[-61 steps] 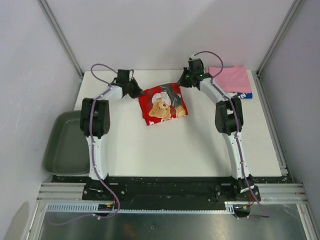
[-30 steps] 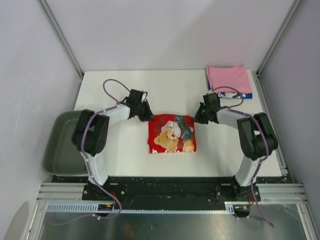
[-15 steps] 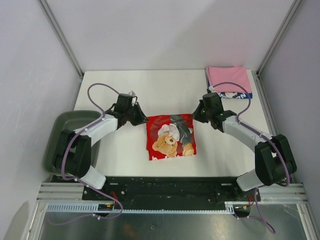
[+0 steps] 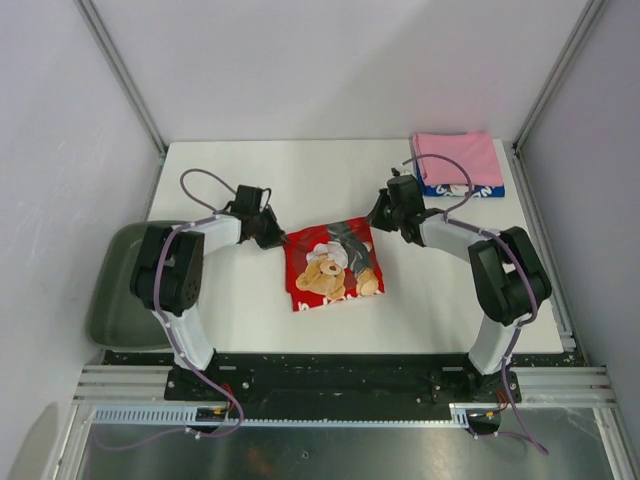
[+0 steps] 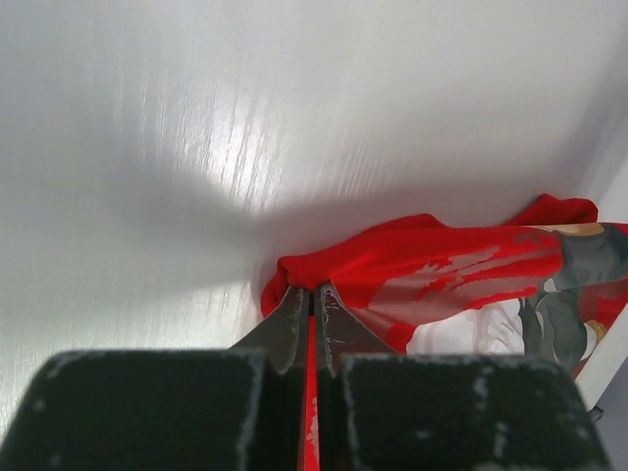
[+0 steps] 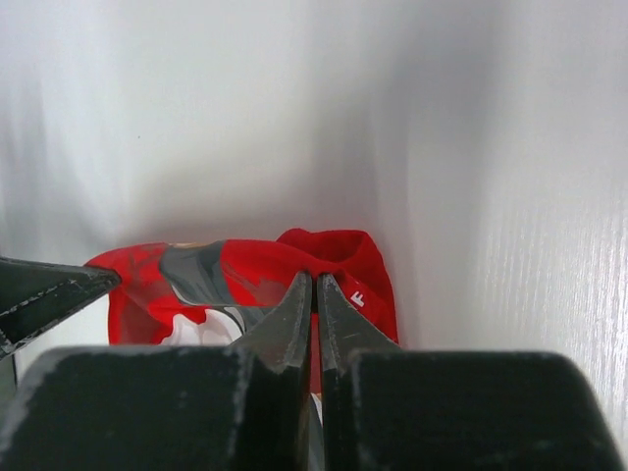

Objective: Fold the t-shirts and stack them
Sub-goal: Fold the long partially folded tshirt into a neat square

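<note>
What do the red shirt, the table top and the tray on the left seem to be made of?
The red shirt: soft matte cloth; it creases and bunches.
The table top: white, perhaps laminate or painted board; faint sheen and streaks.
The tray: likely grey-green plastic; smooth walls, rounded corners.

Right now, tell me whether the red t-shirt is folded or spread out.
Folded: the red t-shirt is a compact rectangle, bear print up, the left gripper and right gripper each shut on a far corner.
</note>
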Motion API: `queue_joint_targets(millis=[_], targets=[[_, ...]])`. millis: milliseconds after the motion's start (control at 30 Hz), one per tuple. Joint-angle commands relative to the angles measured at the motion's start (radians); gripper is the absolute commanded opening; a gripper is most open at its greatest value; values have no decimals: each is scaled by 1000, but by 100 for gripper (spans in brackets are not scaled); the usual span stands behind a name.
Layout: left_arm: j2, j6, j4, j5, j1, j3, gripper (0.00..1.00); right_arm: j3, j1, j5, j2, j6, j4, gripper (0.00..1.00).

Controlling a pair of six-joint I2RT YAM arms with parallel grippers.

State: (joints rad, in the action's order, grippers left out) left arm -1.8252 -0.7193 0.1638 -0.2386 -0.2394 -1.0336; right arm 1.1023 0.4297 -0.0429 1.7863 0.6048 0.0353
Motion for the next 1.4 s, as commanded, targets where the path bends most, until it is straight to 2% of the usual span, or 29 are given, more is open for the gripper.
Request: queue_joint_targets(millis=[0, 67, 133, 167, 233, 300, 333, 400, 467, 633, 700, 767, 900, 1033, 1233, 1367], targets=[[3, 52, 2, 94, 25, -56, 0, 69, -33, 55, 21, -42, 37, 9], [12, 54, 3, 98, 30, -57, 0, 84, -37, 56, 28, -58, 25, 21], [19, 64, 4, 90, 36, -62, 0, 108, -44, 55, 29, -76, -2, 37], [24, 72, 8, 84, 39, -65, 4, 118, -46, 55, 25, -84, -16, 43], [49, 81, 15, 83, 49, -68, 26, 132, -54, 41, 3, -96, -65, 51], [85, 97, 26, 84, 53, -69, 60, 144, -64, 10, -30, -101, -117, 53], [111, 106, 34, 83, 52, -72, 71, 146, -68, -2, -54, -98, -146, 51], [156, 115, 47, 79, 49, -65, 78, 147, -61, -23, -90, -91, -206, 44], [219, 113, 53, 72, 33, -45, 71, 148, -35, -34, -112, -96, -247, 36], [288, 56, 54, 2, -99, 16, 22, 148, 26, -91, -81, -81, -236, 23], [291, 21, 53, -7, -159, 39, 11, 148, 31, -136, -48, -65, -189, 20], [284, -6, 45, -5, -211, 55, 4, 148, 29, -185, -9, -48, -125, 19], [232, -37, 17, -25, -270, 64, 0, 172, 15, -260, 91, -19, -10, 18], [166, -44, -9, -42, -280, 76, 0, 210, -11, -312, 198, 41, 70, 18], [81, -30, -31, -37, -272, 94, 0, 302, -45, -344, 343, 98, 40, 21], [75, -18, -35, -39, -254, 111, 0, 334, -52, -347, 349, 73, -17, 24]])
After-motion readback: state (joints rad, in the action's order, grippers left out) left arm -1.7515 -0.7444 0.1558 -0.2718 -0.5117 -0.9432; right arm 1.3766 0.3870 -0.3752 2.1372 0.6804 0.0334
